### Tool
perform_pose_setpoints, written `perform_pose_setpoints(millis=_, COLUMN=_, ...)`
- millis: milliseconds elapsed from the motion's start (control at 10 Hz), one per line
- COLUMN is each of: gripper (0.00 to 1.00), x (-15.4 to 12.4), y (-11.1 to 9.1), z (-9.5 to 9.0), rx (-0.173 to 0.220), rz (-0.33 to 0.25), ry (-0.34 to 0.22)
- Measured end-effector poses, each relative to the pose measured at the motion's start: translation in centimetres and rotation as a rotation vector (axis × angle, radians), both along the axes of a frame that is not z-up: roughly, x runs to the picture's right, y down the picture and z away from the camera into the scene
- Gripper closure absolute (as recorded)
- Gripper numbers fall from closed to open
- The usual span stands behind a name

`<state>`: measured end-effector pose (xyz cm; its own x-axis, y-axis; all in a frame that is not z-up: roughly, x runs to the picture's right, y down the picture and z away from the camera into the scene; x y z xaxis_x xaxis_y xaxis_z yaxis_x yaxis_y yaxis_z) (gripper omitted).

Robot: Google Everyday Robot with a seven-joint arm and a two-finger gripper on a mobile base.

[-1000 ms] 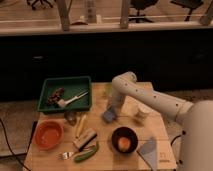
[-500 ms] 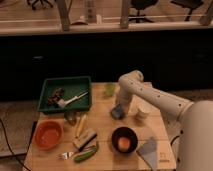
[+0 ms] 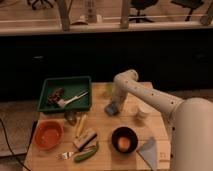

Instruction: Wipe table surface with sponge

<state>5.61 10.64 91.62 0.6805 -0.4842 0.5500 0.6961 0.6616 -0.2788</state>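
Note:
The table surface is a light tan plank top in the lower middle of the camera view. The sponge, a small blue-grey block, lies on the table just right of the green tray. My gripper points down from the white arm's elbow and is shut on the sponge, pressing it onto the wood. The fingers are mostly hidden behind the wrist and the sponge.
A green tray with utensils stands at the back left. An orange bowl, a tan block, a fork and a green vegetable lie front left. A black bowl, a white cup and a grey-blue sheet are on the right.
The arm swung to the right with the sponge half a second ago and has now come back left, sliding the sponge a little farther from the front edge.

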Motion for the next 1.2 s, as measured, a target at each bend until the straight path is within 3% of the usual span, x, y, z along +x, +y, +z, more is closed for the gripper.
perform_pose_setpoints(millis=200, gripper=1.00, x=-1.7, y=1.4, z=-1.5, rx=-0.029, rz=-0.059, ry=-0.085)
perform_pose_setpoints(millis=400, gripper=1.00, x=-1.4, y=2.3, z=-2.4, rx=-0.046, rz=-0.092, ry=-0.115)
perform_pose_setpoints(millis=700, gripper=1.00, x=2.8, y=2.5, z=-1.8, rx=-0.066, rz=-0.072, ry=-0.031)
perform_pose_setpoints(millis=900, gripper=1.00, x=5.5, y=1.5, z=-0.3, rx=-0.059, rz=-0.042, ry=0.037)
perform_pose_setpoints(millis=1200, gripper=1.00, x=5.3, y=0.5, z=1.4, rx=-0.052, rz=-0.024, ry=0.058)
